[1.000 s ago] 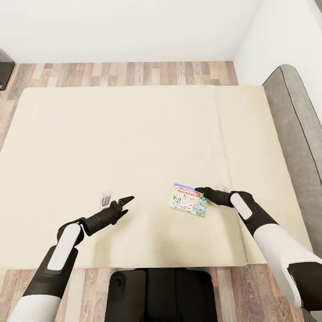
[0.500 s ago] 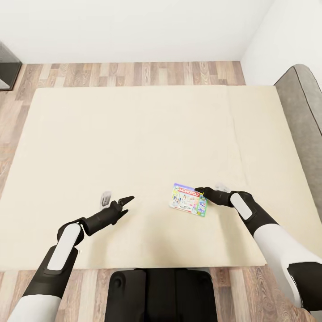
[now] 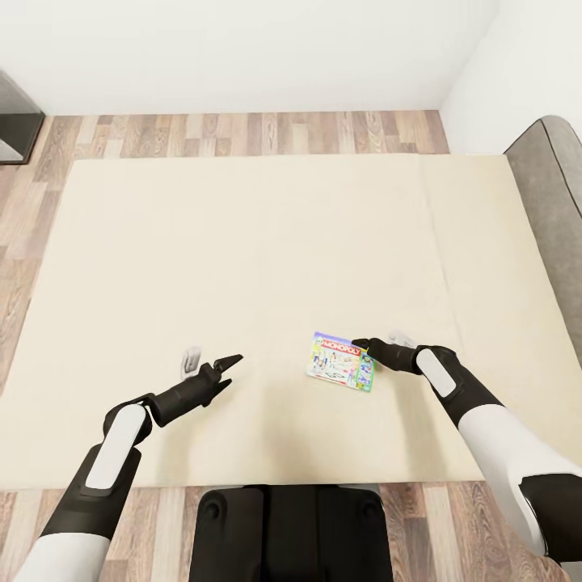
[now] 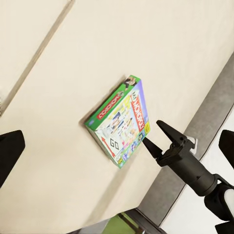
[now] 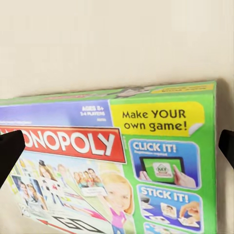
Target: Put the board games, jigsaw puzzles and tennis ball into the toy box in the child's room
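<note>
The Monopoly board game (image 3: 340, 360), a flat white-green box with a red banner, hangs just above the beige bed (image 3: 242, 242), near its front edge. My right gripper (image 3: 376, 339) is shut on the box's right edge. In the left wrist view the box (image 4: 119, 122) casts a shadow on the mattress, and the right gripper (image 4: 151, 131) pinches its corner. The right wrist view looks close onto the box's printed face (image 5: 112, 161). My left gripper (image 3: 212, 357) hovers open over bare mattress, well left of the box.
The grey headboard (image 3: 558, 186) runs along the bed's right side. Wood-plank floor (image 3: 242, 133) lies beyond the bed, below white walls. A dark piece of furniture (image 3: 12, 113) stands at the far left. My dark base (image 3: 291, 533) stands against the bed's front edge.
The whole view has shifted, with the bed sliding right in the picture. Both arms and the Monopoly box keep their places in it, so the box travels left over the mattress with my right gripper.
</note>
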Motion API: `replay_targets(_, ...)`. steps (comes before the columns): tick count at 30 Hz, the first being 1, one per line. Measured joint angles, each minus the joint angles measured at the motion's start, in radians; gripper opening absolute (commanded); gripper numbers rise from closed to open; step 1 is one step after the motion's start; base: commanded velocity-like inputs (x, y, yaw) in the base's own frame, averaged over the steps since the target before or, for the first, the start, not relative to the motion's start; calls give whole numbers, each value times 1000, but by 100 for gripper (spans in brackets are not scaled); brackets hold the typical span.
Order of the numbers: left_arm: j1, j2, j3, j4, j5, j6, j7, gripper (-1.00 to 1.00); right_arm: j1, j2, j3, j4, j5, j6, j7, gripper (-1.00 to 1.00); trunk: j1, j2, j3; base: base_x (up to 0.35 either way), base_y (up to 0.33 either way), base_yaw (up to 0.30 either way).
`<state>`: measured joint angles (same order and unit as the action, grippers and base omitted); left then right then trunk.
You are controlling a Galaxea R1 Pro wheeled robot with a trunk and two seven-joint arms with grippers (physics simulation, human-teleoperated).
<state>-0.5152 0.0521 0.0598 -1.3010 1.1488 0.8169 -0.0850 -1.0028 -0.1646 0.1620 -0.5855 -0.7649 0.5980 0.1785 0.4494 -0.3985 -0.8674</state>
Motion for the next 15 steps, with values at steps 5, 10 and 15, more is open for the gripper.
replay_targets(5, 0, 0, 0, 0, 0, 0, 0, 100, 0, 0, 0, 0, 0, 0, 0, 100, 0, 0, 0, 0, 17, 0)
replay_targets(10, 0, 0, 0, 0, -1, 0, 0, 100, 0, 0, 0, 0, 0, 0, 0, 100, 0, 0, 0, 0, 15, 0)
replay_targets(15, 0, 0, 0, 0, -2, 0, 0, 100, 0, 0, 0, 0, 0, 0, 0, 100, 0, 0, 0, 0, 77, 0)
